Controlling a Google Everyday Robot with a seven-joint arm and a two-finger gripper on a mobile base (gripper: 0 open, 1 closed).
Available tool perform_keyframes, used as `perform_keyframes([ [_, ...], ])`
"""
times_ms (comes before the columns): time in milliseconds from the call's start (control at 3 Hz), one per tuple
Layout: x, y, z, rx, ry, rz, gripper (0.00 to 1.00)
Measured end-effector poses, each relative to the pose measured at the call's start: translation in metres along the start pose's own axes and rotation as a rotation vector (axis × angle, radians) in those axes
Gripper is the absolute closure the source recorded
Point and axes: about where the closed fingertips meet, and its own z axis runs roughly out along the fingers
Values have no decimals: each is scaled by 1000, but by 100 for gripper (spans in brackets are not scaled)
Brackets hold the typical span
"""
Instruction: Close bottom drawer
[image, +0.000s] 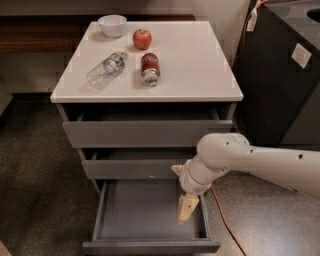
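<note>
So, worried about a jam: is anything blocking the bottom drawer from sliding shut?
Only the gripper itself, hanging over the bottom drawer near its right wall, just before the middle drawer front. Nothing else visible blocks it.

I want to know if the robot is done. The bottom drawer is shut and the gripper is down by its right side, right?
Not quite. The bottom drawer is not shut: it is pulled far out, and the camera view shows its grey inside. The rest is right: the gripper is down by its right side, over the open box.
</note>
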Motion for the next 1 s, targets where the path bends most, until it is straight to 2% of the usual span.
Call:
perform_keyframes([
  [333, 2, 5, 37, -19, -21, 14, 0],
  [667, 1, 20, 81, -47, -43, 11, 0],
  [1000, -1, 32, 113, -69, -48, -8, 0],
])
